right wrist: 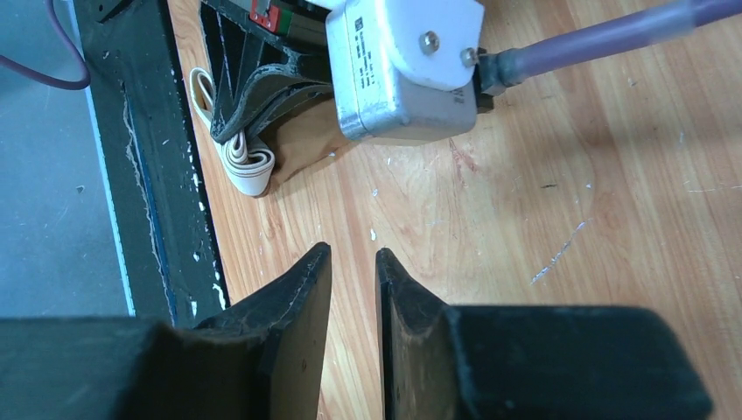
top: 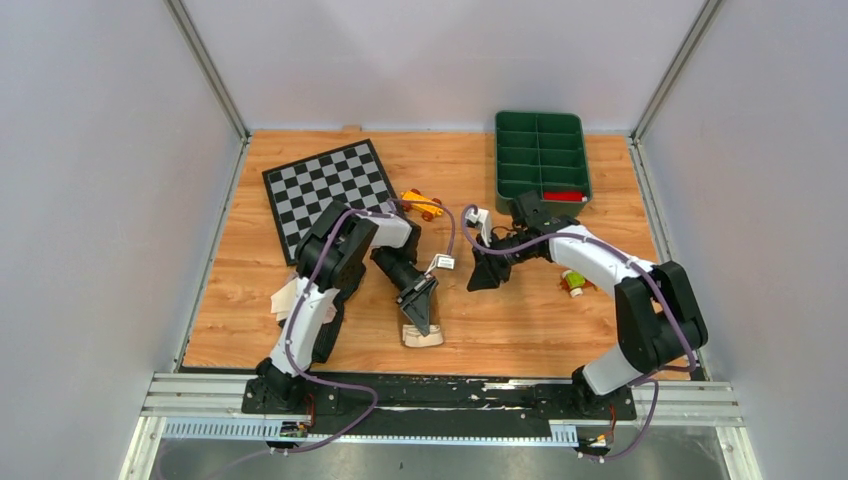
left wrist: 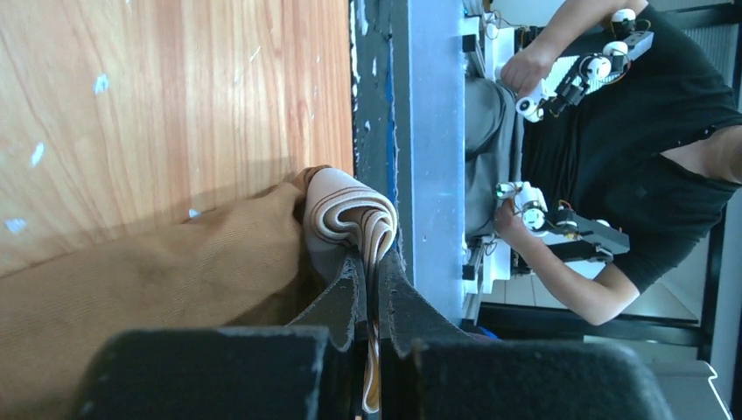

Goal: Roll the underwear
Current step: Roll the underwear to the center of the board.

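The tan-brown underwear (top: 424,337) lies partly rolled near the table's front edge. In the left wrist view its brown cloth (left wrist: 175,280) spreads left, and the cream waistband (left wrist: 350,210) curls in layers at the fingertips. My left gripper (left wrist: 374,258) is shut on that waistband and points nearly sideways. My right gripper (top: 487,277) hovers a short way to the right, above bare wood, its jaws a narrow gap apart with nothing between them (right wrist: 353,254). The right wrist view shows the waistband's roll (right wrist: 249,166) under the left fingers (right wrist: 262,87). A pale garment (top: 285,298) lies by the left arm.
A checkerboard mat (top: 330,190) lies at the back left, with an orange toy (top: 422,205) beside it. A green compartment tray (top: 540,130) stands at the back right. A small green and red object (top: 573,283) sits under the right arm. The black metal rail (top: 450,385) borders the front.
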You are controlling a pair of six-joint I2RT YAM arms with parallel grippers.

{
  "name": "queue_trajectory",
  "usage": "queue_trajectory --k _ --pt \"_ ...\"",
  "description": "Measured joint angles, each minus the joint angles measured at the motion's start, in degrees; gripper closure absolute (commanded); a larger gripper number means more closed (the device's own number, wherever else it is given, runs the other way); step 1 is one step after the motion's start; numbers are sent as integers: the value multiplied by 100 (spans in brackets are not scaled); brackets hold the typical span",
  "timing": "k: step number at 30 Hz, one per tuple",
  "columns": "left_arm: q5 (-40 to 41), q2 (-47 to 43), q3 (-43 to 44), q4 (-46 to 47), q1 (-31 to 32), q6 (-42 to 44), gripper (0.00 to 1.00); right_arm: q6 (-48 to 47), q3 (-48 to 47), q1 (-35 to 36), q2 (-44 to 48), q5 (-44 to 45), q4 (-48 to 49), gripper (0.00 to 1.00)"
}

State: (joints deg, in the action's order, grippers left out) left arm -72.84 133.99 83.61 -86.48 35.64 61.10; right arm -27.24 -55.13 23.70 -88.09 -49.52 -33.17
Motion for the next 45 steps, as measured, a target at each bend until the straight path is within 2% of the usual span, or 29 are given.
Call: queue_trajectory --k 3,8,12,19,24,28,40,45 --pt "179 -203 -424 726 -2 -772 100 37 -2 15 -92 -37 2 75" --pt "874 -1401 -1486 2712 -20 -2614 100 232 -2 144 -376 -90 33 75" --pt "1163 -1563 -1423 3281 -22 -3165 100 343 -7 470 -586 -142 81 76" --pt "970 -1165 -1263 3257 -142 -3473 100 -155 -103 1482 -435 101 -79 74" --pt "693 -813 -1088 3012 -286 -3497 100 -953 -74 2579 275 800 -190 67" --pt "470 -487 -883 2688 -323 -3456 100 -1458 46 3287 313 1530 -122 58" --pt "323 -160 -507 2065 -348 -2811 99 -1963 422 3956 -238 3274 807 55" --pt "334 -144 -490 2024 -354 -2732 91 -2044 612 4201 -216 3757 1104 57"
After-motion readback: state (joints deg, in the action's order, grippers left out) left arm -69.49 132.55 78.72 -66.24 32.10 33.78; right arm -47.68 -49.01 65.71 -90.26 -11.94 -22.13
